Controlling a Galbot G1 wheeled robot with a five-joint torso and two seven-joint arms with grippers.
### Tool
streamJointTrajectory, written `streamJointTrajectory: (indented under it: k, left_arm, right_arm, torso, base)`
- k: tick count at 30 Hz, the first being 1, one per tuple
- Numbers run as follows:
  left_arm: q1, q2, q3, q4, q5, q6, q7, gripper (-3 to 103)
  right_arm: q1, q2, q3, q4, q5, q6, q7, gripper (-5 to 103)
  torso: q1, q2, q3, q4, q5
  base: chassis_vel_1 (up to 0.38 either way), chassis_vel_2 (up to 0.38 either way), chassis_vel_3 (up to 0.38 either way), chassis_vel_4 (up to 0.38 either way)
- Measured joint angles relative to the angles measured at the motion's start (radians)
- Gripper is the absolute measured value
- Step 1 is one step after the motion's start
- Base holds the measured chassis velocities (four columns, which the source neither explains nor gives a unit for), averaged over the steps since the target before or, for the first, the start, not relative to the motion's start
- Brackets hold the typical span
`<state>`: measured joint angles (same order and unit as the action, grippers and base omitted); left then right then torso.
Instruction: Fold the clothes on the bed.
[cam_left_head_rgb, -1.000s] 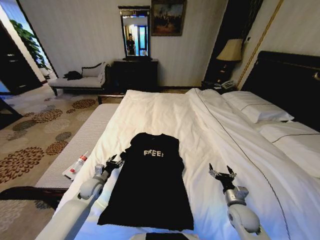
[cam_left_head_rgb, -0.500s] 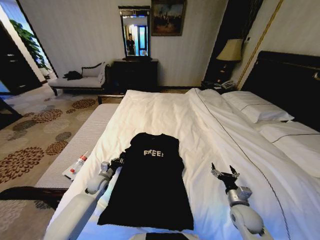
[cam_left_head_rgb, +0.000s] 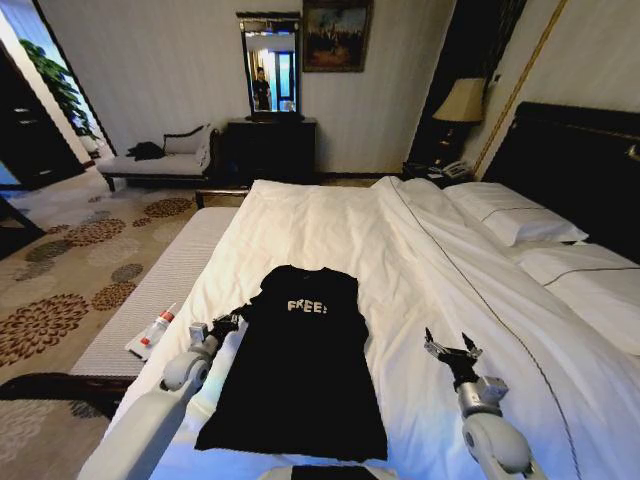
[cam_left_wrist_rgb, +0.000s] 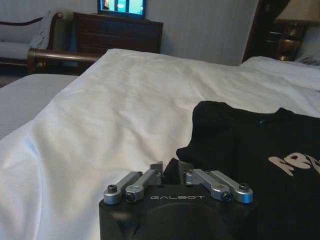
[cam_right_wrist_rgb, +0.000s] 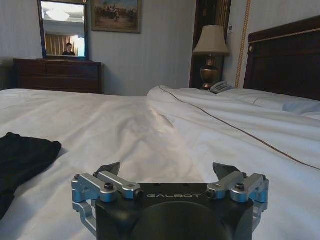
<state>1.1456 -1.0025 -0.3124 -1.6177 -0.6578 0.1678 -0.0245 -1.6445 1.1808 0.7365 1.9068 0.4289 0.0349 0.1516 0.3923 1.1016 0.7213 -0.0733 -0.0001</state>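
The clothes, a black T-shirt (cam_left_head_rgb: 300, 380) with white "FREE!" lettering, lie flat on the near part of the bed (cam_left_head_rgb: 330, 220), sleeves tucked in. My left gripper (cam_left_head_rgb: 228, 321) sits low at the shirt's left edge near the sleeve. In the left wrist view this gripper (cam_left_wrist_rgb: 171, 166) is shut, with the shirt's (cam_left_wrist_rgb: 250, 145) black edge bunched at its fingertips. My right gripper (cam_left_head_rgb: 449, 345) hovers open over bare duvet to the right of the shirt. In the right wrist view it (cam_right_wrist_rgb: 170, 170) is spread wide, and the shirt (cam_right_wrist_rgb: 20, 150) lies well off to its side.
A grey bench (cam_left_head_rgb: 160, 290) runs along the bed's left side with a small tube (cam_left_head_rgb: 155, 330) on it. White pillows (cam_left_head_rgb: 510, 215) and a dark headboard (cam_left_head_rgb: 580, 160) stand at the right. A dresser (cam_left_head_rgb: 270, 145), chaise longue (cam_left_head_rgb: 160, 160) and lamp (cam_left_head_rgb: 460, 100) line the far wall.
My left gripper reached in to the shirt's left edge, closed there, then drew back a little to the left. My right gripper barely moved, still open.
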Motion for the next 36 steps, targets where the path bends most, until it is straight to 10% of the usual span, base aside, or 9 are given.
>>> streamJointTrajectory:
  k: [15, 36]
  left_arm:
    - [-0.089, -0.052, 0.038, 0.106, -0.005, 0.017, -0.016, 80]
    - [-0.087, -0.057, 0.039, 0.119, 0.010, 0.007, 0.000, 2]
  right_arm:
    - [-0.015, -0.007, 0.026, 0.003, 0.001, 0.000, -0.002, 100]
    - [-0.035, -0.005, 0.037, 0.009, -0.002, 0.001, -0.005, 100]
  torso:
    - [0.000, 0.000, 0.000, 0.0000, 0.0000]
    - [0.000, 0.000, 0.000, -0.0001, 0.0001]
  base:
    - [0.000, 0.000, 0.000, 0.000]
    - [0.000, 0.000, 0.000, 0.000]
